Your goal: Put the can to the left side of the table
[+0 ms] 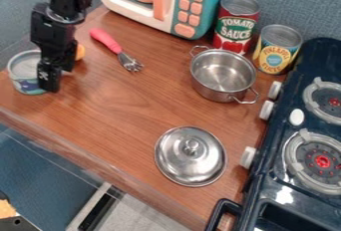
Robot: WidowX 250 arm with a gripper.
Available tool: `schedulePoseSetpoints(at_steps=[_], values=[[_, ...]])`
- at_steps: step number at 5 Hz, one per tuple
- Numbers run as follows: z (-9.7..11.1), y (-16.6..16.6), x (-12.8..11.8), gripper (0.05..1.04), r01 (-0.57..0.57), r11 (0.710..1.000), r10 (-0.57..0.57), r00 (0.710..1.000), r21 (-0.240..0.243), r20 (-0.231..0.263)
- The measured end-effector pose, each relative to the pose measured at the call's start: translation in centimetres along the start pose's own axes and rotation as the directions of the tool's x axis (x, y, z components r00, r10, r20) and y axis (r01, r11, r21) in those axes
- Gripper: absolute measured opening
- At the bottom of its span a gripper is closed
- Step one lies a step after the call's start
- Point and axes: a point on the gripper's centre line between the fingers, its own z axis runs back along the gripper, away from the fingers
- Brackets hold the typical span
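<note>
At the upper left, the black gripper [55, 75] hangs low over the table, close against the right side of a can. This short, wide can [25, 70] stands upright at the table's left edge, with a silvery top and a blue-green label low on its side. The gripper covers part of the can's right side, and whether they touch is unclear. Two taller cans are at the back right: a red tomato sauce can [236, 23] and a yellow pineapple can [276, 50], both upright.
A steel pot [222, 74] stands before the tall cans, and its lid [190, 156] lies nearer the front. A pink-handled utensil [106, 41] is right of the gripper, with an orange object [80, 52] partly behind the gripper. A toy microwave [190, 6] and stove [279, 168] border the table [120, 110].
</note>
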Motion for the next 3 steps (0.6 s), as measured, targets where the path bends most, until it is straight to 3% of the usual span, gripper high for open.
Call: schedulePoseSetpoints(at_steps=[1, 2, 3], values=[[0.1, 0.1, -0.4, 1.0, 0.024, 1.0, -0.024, 0.999, -0.003, -0.031], [3.4, -0.3, -1.3, 1.0, 0.069, 0.994, -0.073, 0.996, -0.079, -0.051], [7.2, -0.5, -0.8, 1.0, 0.024, 0.988, -0.039, 0.995, -0.151, -0.094]])
